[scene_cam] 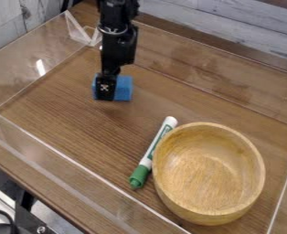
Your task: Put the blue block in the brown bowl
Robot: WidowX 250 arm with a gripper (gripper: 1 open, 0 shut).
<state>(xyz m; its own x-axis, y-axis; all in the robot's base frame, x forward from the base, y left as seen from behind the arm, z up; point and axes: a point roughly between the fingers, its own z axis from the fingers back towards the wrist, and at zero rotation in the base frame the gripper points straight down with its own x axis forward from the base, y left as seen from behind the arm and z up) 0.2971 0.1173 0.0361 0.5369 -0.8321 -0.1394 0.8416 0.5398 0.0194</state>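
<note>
Grip risk at the small bright-blue rectangular block (122, 89)

The black robot gripper (106, 88) was found over the left part of the block in the view, its jaws standing open; no secure grip was evident. The block lay on the brown wooden table (79, 123), well apart from the large round light-brown wooden bowl (208, 174). Closing off-centre could have twisted the block or squeezed it out. A low carry could have struck the bowl's rim or the green-and-white marker pen (154, 154) beside it.
</note>
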